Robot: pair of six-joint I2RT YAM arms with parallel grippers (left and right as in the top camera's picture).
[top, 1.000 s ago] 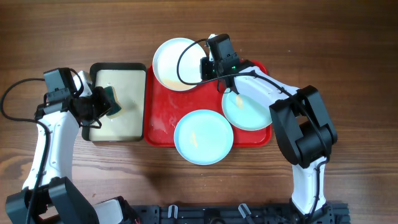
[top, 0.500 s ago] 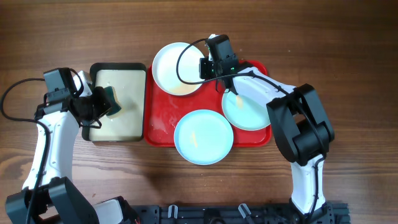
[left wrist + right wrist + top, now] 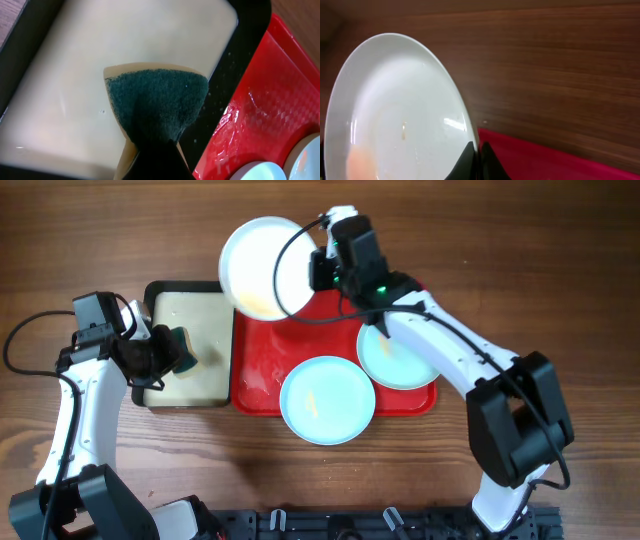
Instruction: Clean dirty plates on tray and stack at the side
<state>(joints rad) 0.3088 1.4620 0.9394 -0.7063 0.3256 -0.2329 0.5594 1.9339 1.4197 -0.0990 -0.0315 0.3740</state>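
White plate [image 3: 255, 268] newly lifted off tray [image 3: 258, 378], tilted, rim pinched in right gripper [image 3: 317, 274]; left gripper [image 3: 152, 162] clamps sponge [image 3: 157, 100], scrubbing likely next.

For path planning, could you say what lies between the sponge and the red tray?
Only the cream tray: bare floor, then black rim, seen overhead.

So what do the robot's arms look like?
Both the left arm and the right arm have smooth white tubes joined by chunky black blocks. Thin black cables loop off each one. The right arm's wrist shows a small green light. The jaws are black.
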